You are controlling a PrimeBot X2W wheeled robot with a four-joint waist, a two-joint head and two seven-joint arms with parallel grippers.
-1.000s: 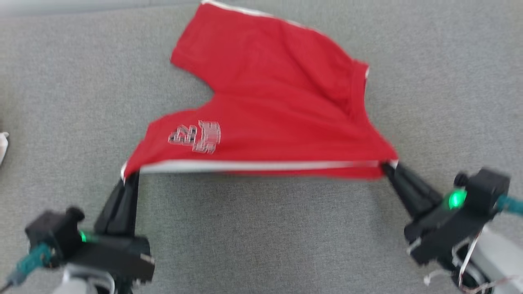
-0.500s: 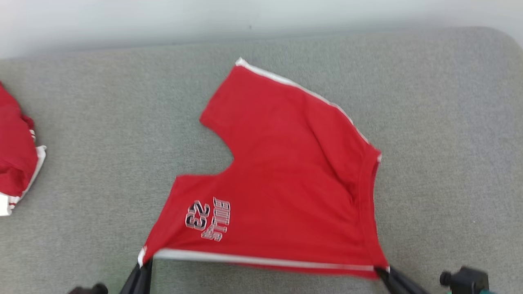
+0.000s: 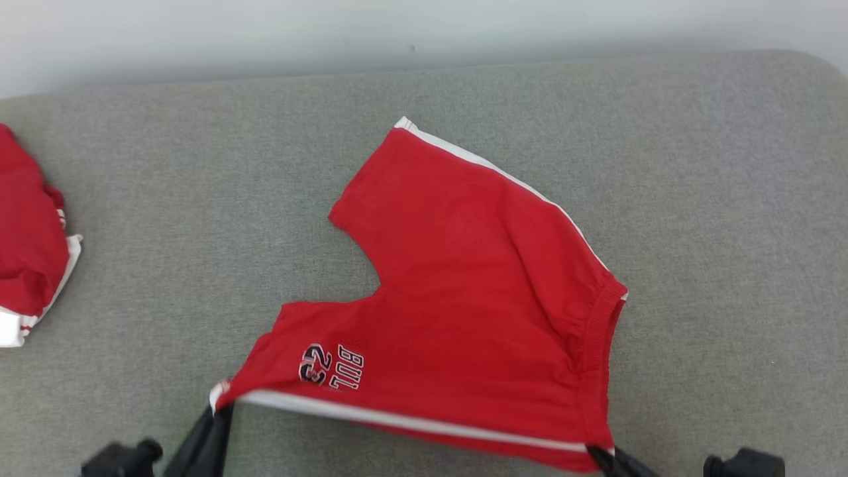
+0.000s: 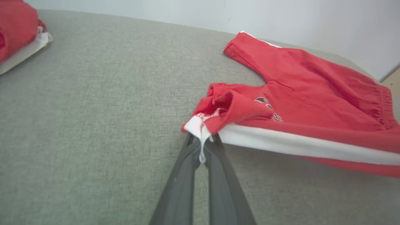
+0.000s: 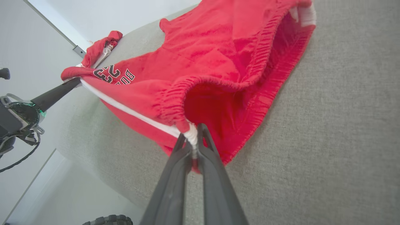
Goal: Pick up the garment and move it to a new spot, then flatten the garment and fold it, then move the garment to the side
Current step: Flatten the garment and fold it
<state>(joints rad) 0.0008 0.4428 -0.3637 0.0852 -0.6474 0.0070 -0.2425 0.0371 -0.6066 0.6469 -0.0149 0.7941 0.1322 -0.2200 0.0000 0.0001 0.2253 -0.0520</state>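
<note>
— How far along are you?

— Early to middle, I'd judge. My left gripper [image 4: 202, 142] is clamped tight on the white-striped hem corner of the red shorts [image 3: 464, 311]. My right gripper [image 5: 192, 139] is pinched closed on the waistband corner. The near edge hangs stretched between them, raised, while the far leg lies on the grey padded surface [image 3: 695, 199].

— So what's left?

— Lay it flat, fold it, then shift it aside. Another red garment [image 3: 26, 232] sits well apart at my left.
</note>
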